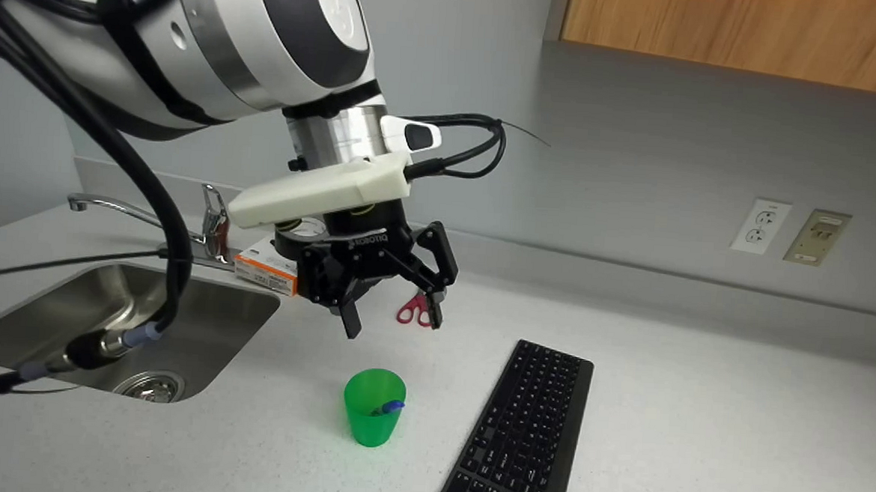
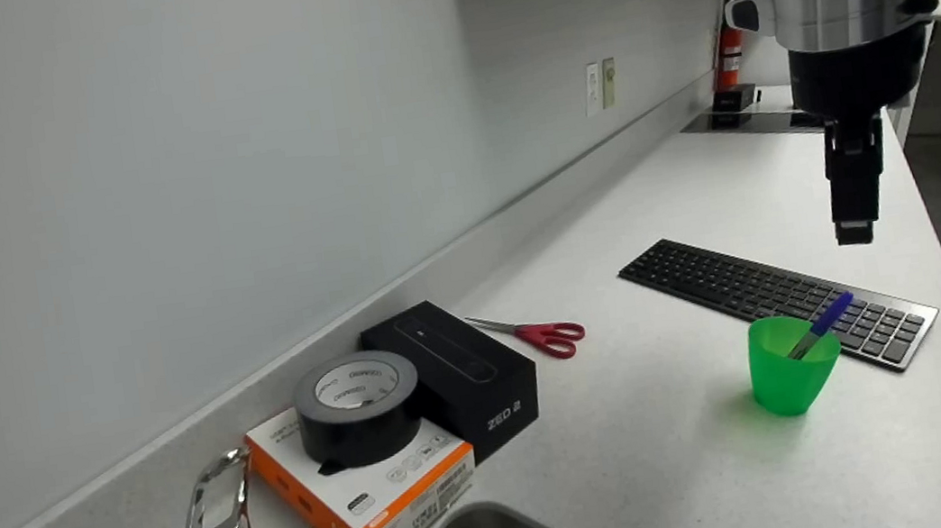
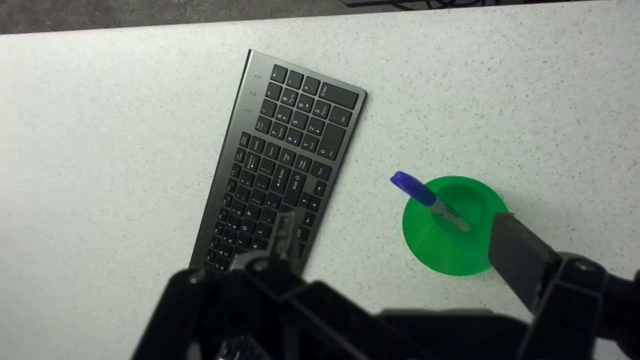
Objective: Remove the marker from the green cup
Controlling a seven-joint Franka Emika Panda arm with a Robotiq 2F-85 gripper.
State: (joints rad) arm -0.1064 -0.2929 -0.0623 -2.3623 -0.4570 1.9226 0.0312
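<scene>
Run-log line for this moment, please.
claw: open, empty | marker: leaning inside green cup, blue end above rim | removal: not yet done

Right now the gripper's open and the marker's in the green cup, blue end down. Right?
No: the blue end points up, out of the green cup, as an exterior view shows. The rest holds: marker in the cup, gripper open.

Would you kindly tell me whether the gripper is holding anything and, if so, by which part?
Nothing is held: the gripper is open, its jaws apart with nothing gripped between them, and the marker leans in the cup.
</scene>
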